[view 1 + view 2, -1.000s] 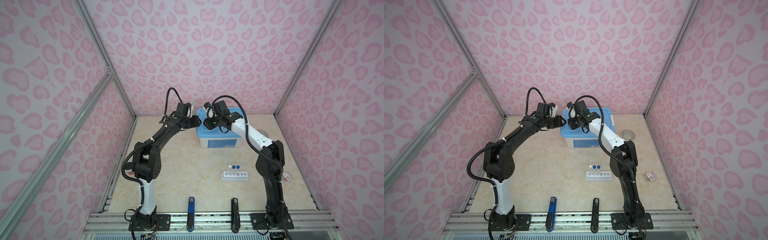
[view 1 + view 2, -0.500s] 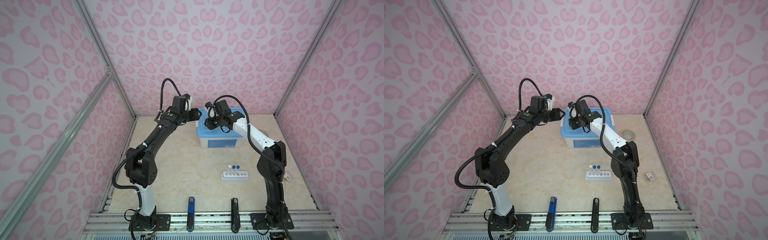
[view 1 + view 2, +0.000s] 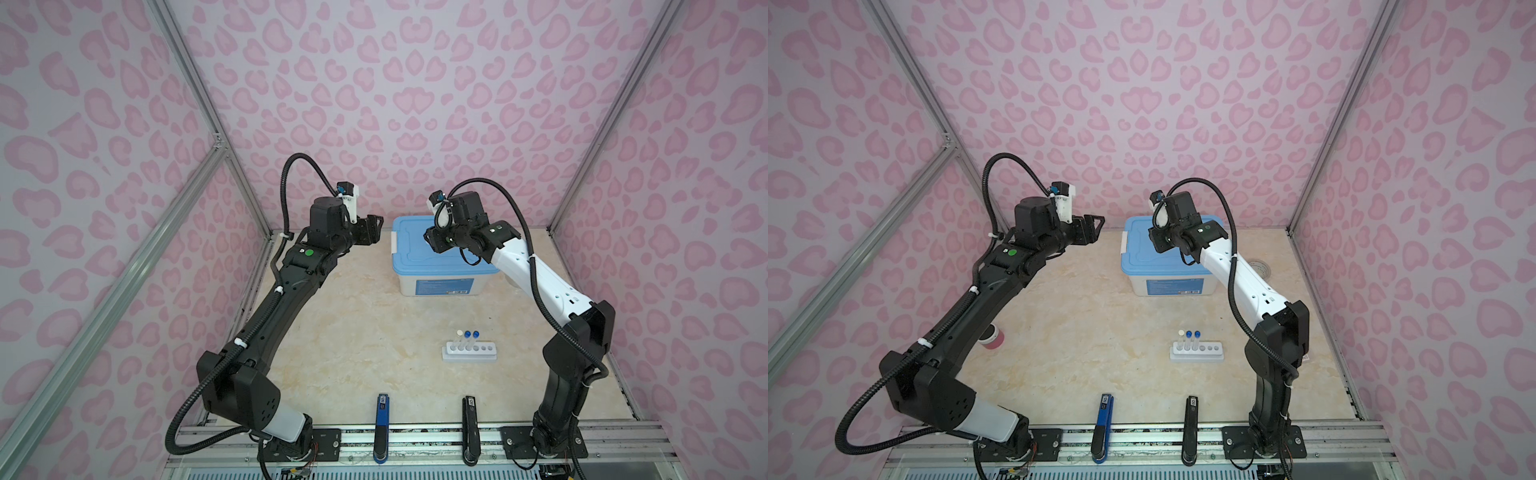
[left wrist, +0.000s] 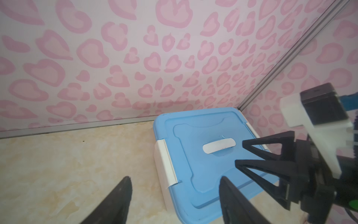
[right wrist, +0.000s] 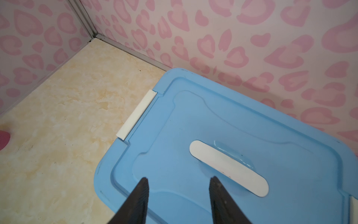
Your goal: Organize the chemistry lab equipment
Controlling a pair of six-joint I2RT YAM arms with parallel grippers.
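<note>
A white six-hole rack [image 3: 469, 352] [image 3: 1197, 352] stands on the table's right half, with three capped tubes [image 3: 468, 338] upright in it: one white cap, two blue. A roll of clear tape lies behind the right arm. At the back stands a white box with a blue lid [image 3: 411, 253] [image 3: 1142, 257] [image 4: 193, 155] [image 5: 193, 126], its lid on. My left gripper [image 3: 374, 232] [image 4: 174, 180] hovers open and empty just left of the box's left latch [image 4: 166, 161]. My right gripper [image 3: 432, 241] [image 5: 178, 179] hangs open and empty over the lid, near its white handle [image 5: 228, 167].
A pink jar [image 3: 992, 338] lies by the left wall, partly under the left arm. A small flat item [image 3: 1304, 357] sits behind the right arm's base. Two tool holders [image 3: 382, 415] [image 3: 470, 415] stand at the front edge. Pink walls close in the back and sides.
Both grippers have opened wider. The left gripper has drawn a little to the left, off the box's edge. The right gripper stays above the lid.
</note>
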